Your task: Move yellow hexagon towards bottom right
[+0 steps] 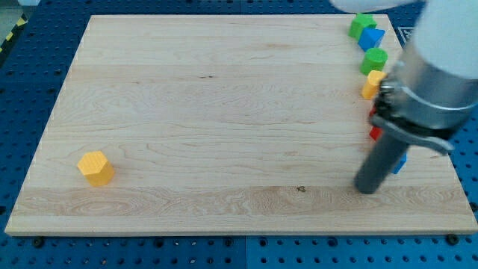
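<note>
The yellow hexagon (95,167) lies at the view's lower left on the wooden board (224,112). My tip (366,189) rests on the board at the view's lower right, far to the right of the hexagon and not touching it. The rod rises to the arm's grey body (437,75), which hides part of the right edge.
Blocks line the view's right edge: a green block (362,25), a blue block (371,38), a green round block (375,60), a yellow block (372,84), a partly hidden red block (375,133) and a blue block (401,163) behind the rod.
</note>
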